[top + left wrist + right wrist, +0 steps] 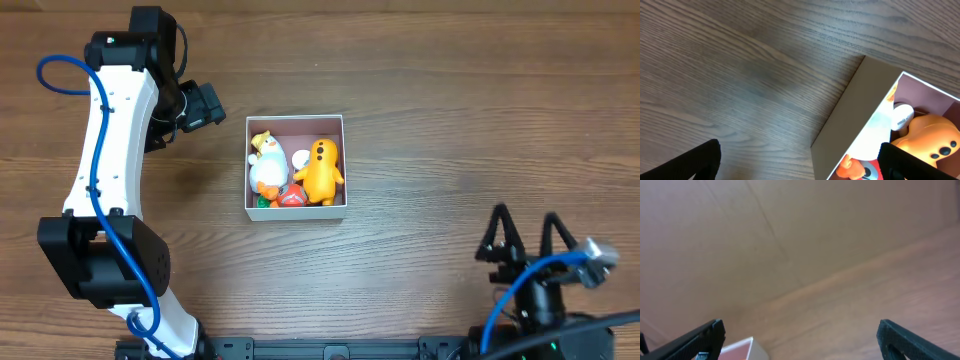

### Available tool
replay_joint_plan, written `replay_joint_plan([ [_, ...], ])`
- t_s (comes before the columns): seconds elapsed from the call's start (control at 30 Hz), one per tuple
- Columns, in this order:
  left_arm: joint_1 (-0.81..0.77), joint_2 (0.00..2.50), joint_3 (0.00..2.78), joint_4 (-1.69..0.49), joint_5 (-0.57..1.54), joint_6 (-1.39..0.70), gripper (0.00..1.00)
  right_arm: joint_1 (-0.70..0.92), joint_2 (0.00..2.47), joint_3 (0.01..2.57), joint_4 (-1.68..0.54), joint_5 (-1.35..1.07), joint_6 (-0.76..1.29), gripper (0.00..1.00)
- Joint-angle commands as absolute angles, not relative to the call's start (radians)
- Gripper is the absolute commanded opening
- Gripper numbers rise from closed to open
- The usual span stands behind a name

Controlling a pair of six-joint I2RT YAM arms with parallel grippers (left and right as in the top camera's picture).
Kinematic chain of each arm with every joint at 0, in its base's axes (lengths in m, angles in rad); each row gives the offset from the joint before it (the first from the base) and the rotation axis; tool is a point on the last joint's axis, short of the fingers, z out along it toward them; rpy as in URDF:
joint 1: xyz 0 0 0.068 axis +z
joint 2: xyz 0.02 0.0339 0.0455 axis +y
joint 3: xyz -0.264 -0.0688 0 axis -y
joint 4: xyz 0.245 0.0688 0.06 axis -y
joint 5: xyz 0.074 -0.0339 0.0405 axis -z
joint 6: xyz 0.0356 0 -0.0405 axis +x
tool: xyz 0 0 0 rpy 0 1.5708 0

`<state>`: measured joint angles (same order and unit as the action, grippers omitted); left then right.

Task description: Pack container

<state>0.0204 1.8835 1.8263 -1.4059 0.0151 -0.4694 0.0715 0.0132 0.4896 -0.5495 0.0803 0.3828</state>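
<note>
Container (300, 213) on surface (450, 120) — untouched.
Left hand (203, 106) near its left wall, spread wide; right hand (524, 225) well apart — also wide.

- Dark brown wood-grain worktop (450, 120), the grain running left to right
- The container (297, 127), a small square box with white walls and a pink inside, sits flat on it, a little left of centre
</note>
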Motion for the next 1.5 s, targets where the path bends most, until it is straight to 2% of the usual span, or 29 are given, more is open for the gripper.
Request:
replay_joint_plan([
  [0.0, 0.021, 1.885, 1.848, -1.406, 0.023, -0.483, 1.00, 0.066, 0.005, 0.337, -0.364, 0.027, 0.423, 1.00],
  [0.17, 0.021, 1.885, 1.848, -1.406, 0.023, -0.483, 1.00, 0.066, 0.005, 0.218, -0.236, 0.023, 0.403, 1.00],
  [0.57, 0.021, 1.885, 1.848, -1.406, 0.023, -0.483, 1.00, 0.066, 0.004, 0.115, -0.205, 0.012, 0.156, 1.00],
  [0.83, 0.021, 1.885, 1.848, -1.406, 0.023, -0.483, 1.00, 0.065, 0.004, 0.010, -0.071, -0.006, 0.156, 1.00],
  [1.47, 0.019, 1.885, 1.848, -1.406, 0.023, -0.483, 1.00, 0.043, 0.004, 0.008, -0.083, -0.002, 0.156, 1.00],
])
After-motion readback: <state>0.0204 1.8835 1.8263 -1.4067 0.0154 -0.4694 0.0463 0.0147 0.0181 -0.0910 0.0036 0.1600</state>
